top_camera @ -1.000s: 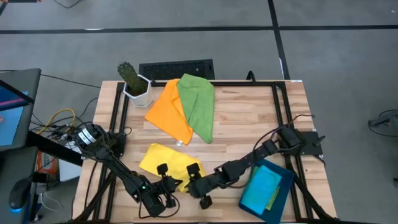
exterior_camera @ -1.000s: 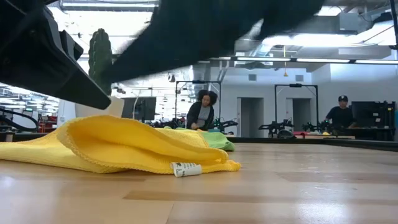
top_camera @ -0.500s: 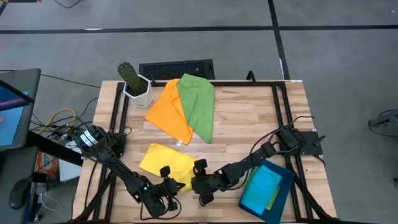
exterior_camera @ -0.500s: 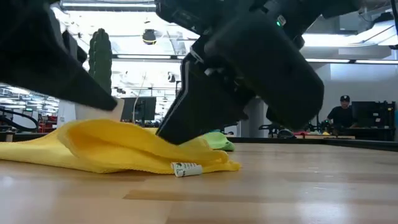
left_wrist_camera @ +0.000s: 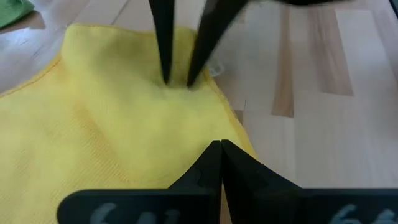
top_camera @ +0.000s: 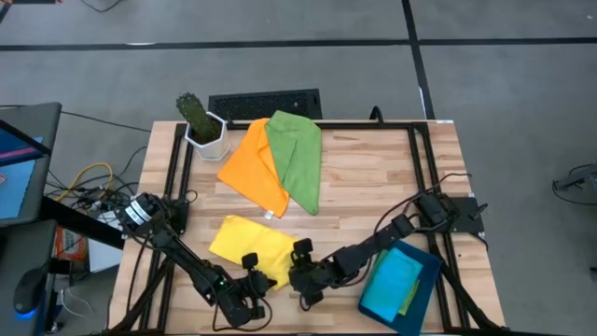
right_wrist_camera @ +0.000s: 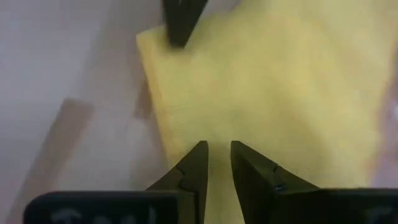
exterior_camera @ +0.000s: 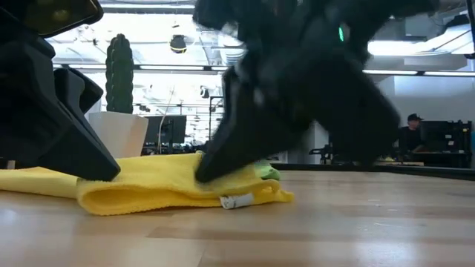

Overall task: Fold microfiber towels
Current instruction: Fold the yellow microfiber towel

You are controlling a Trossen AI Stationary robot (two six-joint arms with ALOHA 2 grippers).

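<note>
yellow towel (top_camera: 244, 245): lying at worktop (top_camera: 373, 177) near edge | left gripper (top_camera: 250, 276): jaws closed, pressing its corner | right gripper (top_camera: 298, 262): jaws slightly parted, tips resting on its edge

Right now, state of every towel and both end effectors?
Yellow towel: partly folded, flat on the table near the front edge.
Orange towel: lying loose, under the green one's edge.
Green towel: loose, overlapping the orange.
Blue towel: folded, in the tray.
Left end effector: shut, on the yellow towel.
Right end effector: slightly open, pressing the yellow towel.
</note>
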